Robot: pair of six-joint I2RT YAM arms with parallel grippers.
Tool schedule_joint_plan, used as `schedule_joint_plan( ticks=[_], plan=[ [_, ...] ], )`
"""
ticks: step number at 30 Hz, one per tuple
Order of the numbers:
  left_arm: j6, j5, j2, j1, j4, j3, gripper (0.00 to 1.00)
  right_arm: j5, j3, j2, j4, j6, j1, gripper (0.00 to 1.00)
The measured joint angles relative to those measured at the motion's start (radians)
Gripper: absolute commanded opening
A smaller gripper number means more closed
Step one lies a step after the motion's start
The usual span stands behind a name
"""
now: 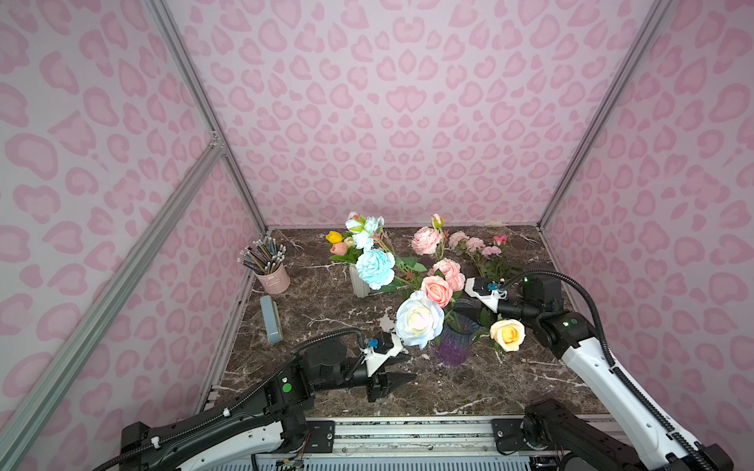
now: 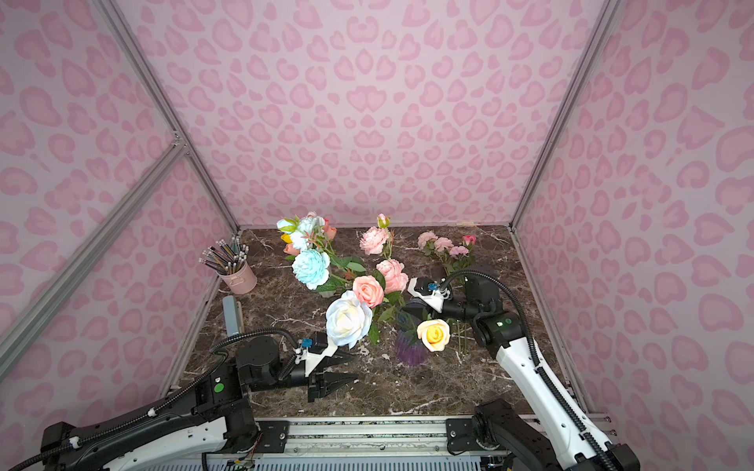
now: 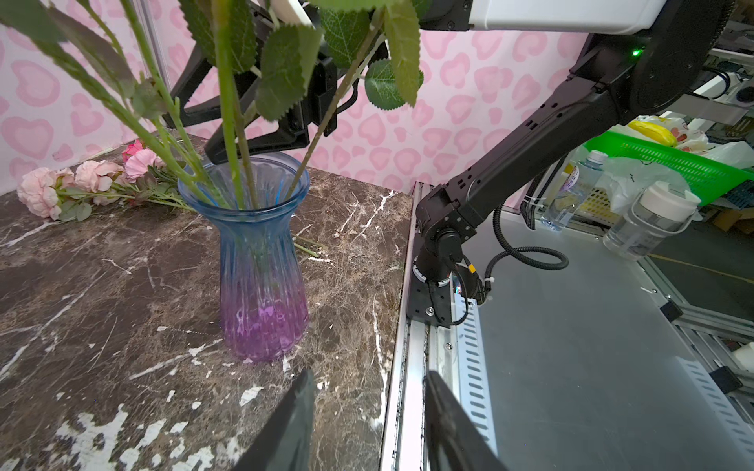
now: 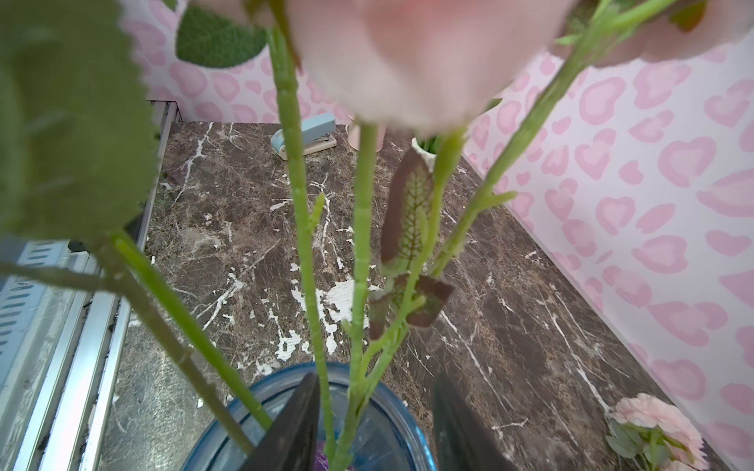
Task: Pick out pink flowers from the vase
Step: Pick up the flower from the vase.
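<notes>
Marble worktop [image 1: 318, 301]: right gripper [image 4: 373, 377] spread astride stem [image 4: 361, 244] of pink bloom [image 4: 408, 61], likely light, stiff; pinch just above vase [image 3: 261, 261]; left gripper [image 3: 368, 374] released.

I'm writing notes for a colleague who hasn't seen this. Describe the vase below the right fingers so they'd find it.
On the dark marble table, look front right of centre. The glass vase is ribbed, blue at the rim fading to purple; the white vase farther back is small and opaque.
</notes>
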Motion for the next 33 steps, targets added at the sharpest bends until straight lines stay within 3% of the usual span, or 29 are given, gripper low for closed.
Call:
schedule_joint_plan(
  ticks=[7, 16, 26, 33],
  plan=[
    [0.0, 0.0, 0.001, 0.0, 0.0, 0.0, 0.46, 0.0, -0.019, 0.013, 0.024, 0.01, 0.008, 0.3],
    [0.006, 0.0, 0.0, 0.001, 0.0, 0.0, 0.46, -0.013, -0.037, 0.009, 0.047, 0.027, 0.013, 0.04],
    [0.006, 0.0, 0.001, 0.002, 0.0, 0.0, 0.46, -0.023, -0.067, -0.074, 0.067, 0.056, 0.004, 0.0],
    [0.006, -0.001, 0.0, 0.002, 0.0, 0.0, 0.46, -0.033, -0.081, -0.154, 0.158, 0.129, -0.065, 0.0]
  ],
)
